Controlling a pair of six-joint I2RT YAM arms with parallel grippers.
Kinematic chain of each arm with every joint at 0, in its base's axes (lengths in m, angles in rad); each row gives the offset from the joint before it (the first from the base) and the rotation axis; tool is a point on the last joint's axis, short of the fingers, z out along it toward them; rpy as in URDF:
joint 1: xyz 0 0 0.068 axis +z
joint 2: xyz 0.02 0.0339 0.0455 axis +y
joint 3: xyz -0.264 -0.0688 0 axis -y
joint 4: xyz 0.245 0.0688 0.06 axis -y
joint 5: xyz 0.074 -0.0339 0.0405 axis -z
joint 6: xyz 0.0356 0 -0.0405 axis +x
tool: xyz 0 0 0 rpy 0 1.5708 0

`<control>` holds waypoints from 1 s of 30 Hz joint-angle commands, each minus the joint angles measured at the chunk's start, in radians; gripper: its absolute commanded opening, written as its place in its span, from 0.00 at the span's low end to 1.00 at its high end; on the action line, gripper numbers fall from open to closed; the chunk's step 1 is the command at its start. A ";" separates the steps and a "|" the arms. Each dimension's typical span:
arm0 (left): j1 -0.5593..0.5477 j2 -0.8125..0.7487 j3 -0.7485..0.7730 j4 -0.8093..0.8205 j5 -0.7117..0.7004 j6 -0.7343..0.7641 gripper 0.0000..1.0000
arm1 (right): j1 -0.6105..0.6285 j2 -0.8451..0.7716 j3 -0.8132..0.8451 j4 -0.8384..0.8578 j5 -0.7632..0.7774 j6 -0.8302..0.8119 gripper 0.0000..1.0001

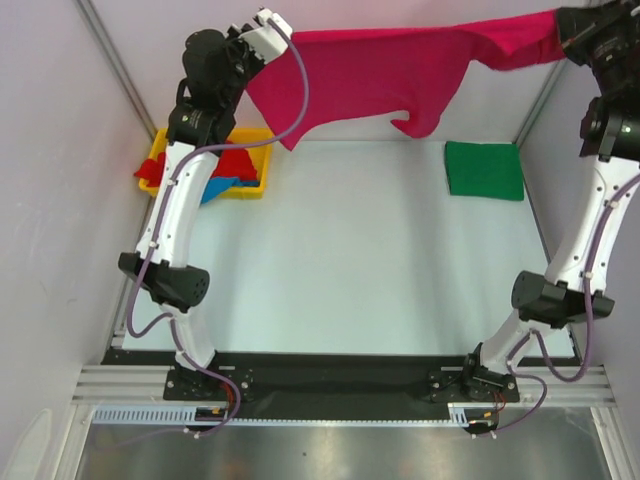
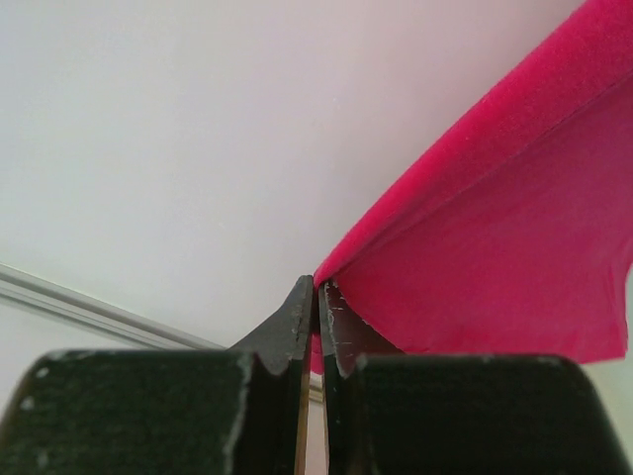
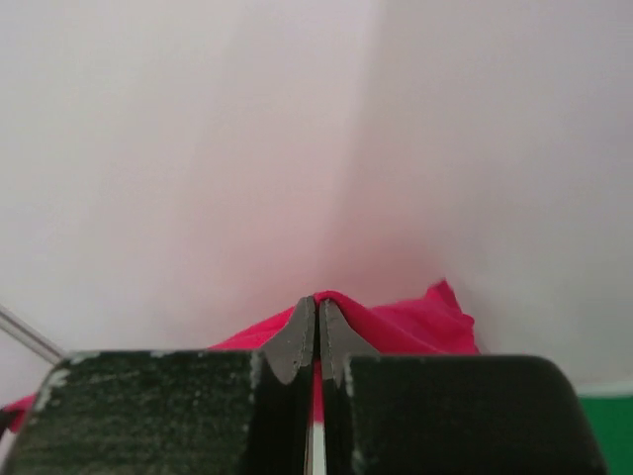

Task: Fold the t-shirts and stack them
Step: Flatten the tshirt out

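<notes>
A magenta-pink t-shirt (image 1: 380, 70) hangs stretched in the air across the back of the table, one sleeve drooping near the middle. My left gripper (image 1: 283, 32) is shut on its left end. In the left wrist view the cloth (image 2: 495, 237) runs off to the right from the closed jaws of the left gripper (image 2: 316, 287). My right gripper (image 1: 562, 25) is shut on the shirt's right end, and pink cloth (image 3: 415, 327) bunches around the tips of the right gripper (image 3: 316, 300). A folded green t-shirt (image 1: 484, 169) lies flat at the back right.
A yellow tray (image 1: 160, 150) at the back left holds a red t-shirt (image 1: 235, 162) and a blue one (image 1: 218, 186). Pale walls and metal frame posts (image 1: 115, 60) close in the back and sides. Green cloth (image 3: 603, 426) shows at the right wrist view's lower right corner.
</notes>
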State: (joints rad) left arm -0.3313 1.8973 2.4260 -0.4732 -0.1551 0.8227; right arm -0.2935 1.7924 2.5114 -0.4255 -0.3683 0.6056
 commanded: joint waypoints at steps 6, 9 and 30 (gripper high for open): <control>0.006 -0.277 -0.561 0.088 0.025 -0.008 0.07 | -0.022 -0.523 -0.875 -0.044 0.183 -0.227 0.00; -0.023 -0.409 -0.907 0.097 0.066 0.035 0.08 | -0.013 -0.747 -1.185 -0.128 0.212 -0.244 0.00; -0.135 -0.745 -1.688 -0.505 0.290 -0.065 0.07 | 0.316 -1.186 -1.703 -0.763 0.272 0.068 0.00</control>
State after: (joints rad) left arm -0.4591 1.2308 0.7578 -0.7811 0.0532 0.7628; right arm -0.0212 0.6254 0.7490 -1.0996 -0.1268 0.6067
